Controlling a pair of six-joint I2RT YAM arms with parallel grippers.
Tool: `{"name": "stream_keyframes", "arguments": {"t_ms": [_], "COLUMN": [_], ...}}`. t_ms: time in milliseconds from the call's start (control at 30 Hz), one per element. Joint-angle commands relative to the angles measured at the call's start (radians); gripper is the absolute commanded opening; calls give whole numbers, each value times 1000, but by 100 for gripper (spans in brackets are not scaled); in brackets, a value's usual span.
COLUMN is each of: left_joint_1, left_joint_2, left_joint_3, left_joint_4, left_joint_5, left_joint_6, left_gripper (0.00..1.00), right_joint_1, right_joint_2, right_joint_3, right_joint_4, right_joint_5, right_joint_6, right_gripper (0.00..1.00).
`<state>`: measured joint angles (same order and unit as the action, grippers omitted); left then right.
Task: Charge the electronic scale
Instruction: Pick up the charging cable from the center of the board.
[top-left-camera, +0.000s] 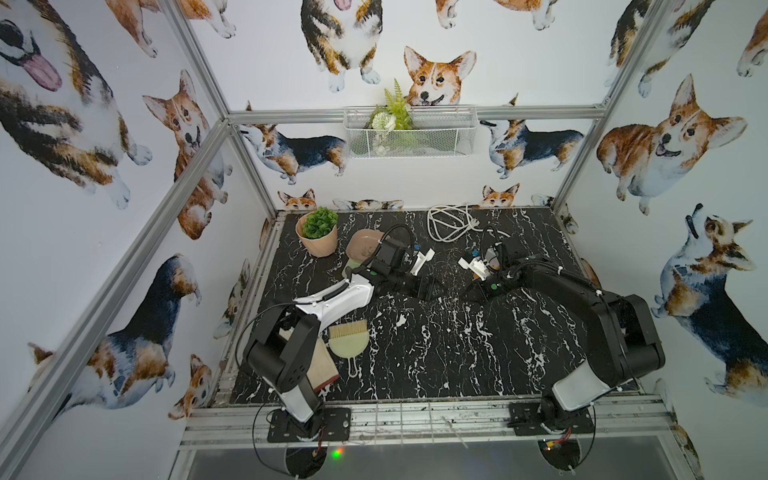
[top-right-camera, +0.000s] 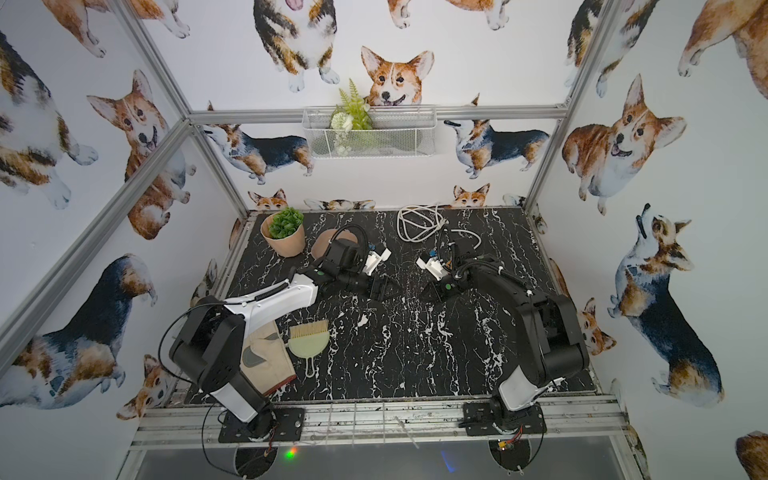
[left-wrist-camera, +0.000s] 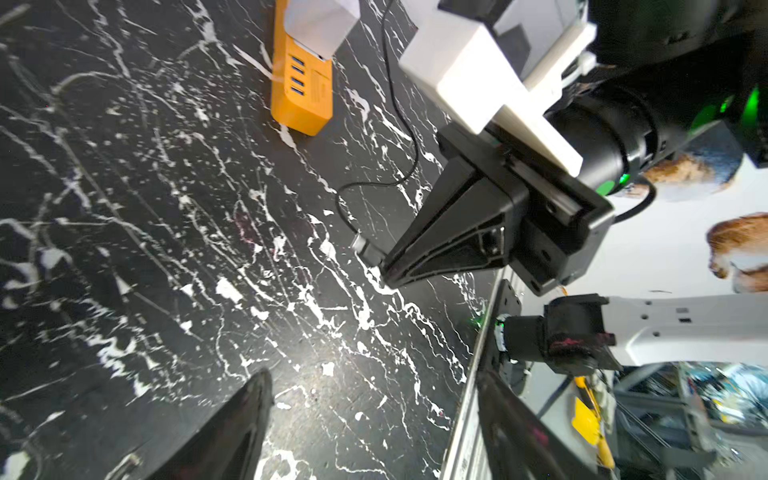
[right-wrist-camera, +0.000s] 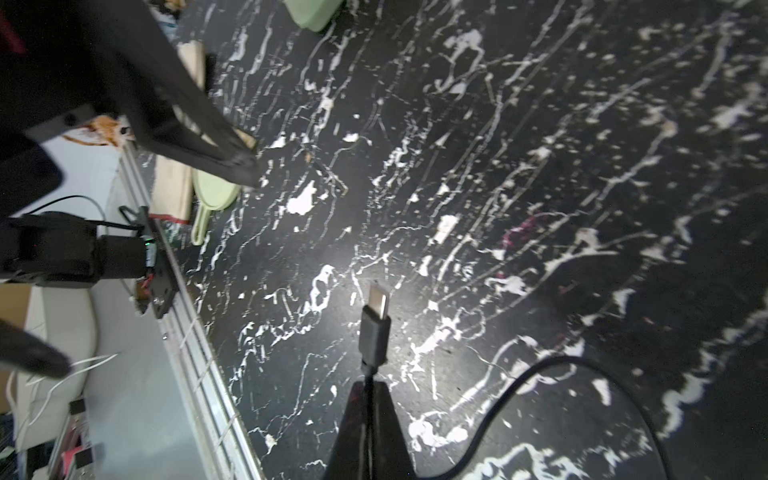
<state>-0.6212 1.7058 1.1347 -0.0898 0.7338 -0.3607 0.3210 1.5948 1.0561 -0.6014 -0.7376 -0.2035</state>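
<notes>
Right wrist view: pinched tight in the right gripper (right-wrist-camera: 368, 388), a black cable (right-wrist-camera: 559, 358), caught just behind its USB-C plug (right-wrist-camera: 376, 328) and held low over the table (right-wrist-camera: 540, 124), plug pointing out past the fingertips. From above, both arms stretched forward from the near edge, forearms low, wrists turned inward, grippers facing each other over the middle, near but apart. Spread wide and grasping nothing, the left gripper (top-left-camera: 432, 289). At the rear left, the scale (top-left-camera: 361, 245) – just beside the pot (top-left-camera: 319, 245), partly hidden behind the left wrist, well apart from the plug. In the left wrist view, an orange strip (left-wrist-camera: 301, 95) with blue USB ports, a white charger (left-wrist-camera: 322, 25) sitting on it; faint marking beside the ports – too blurred to read.
</notes>
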Motion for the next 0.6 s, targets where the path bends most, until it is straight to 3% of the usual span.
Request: {"name": "stream_keyframes", "arguments": {"t_ms": [0,133,467,567], "left_joint_1": [13,14,42,42], "left_joint_2": [54,112,160,183], "left_joint_3": [72,151,224,240], "left_joint_4": [-79,-163,-264,-229], "left_joint_5": [128,196,215,269], "left_joint_6": [47,80,158,134], "left_gripper": [76,69,58,43], "right_joint_1": [15,29,39,45], "right_joint_2": [7,-16,-44,-45], "right_joint_3": [15,-7,-10,-12], "right_joint_4": [-17,-4,-11,-17], "right_joint_5": [-115,-122,-157,-154], "right_joint_6": [-53,-71,-96,-111], "right_gripper": [2,2,3,3]}}
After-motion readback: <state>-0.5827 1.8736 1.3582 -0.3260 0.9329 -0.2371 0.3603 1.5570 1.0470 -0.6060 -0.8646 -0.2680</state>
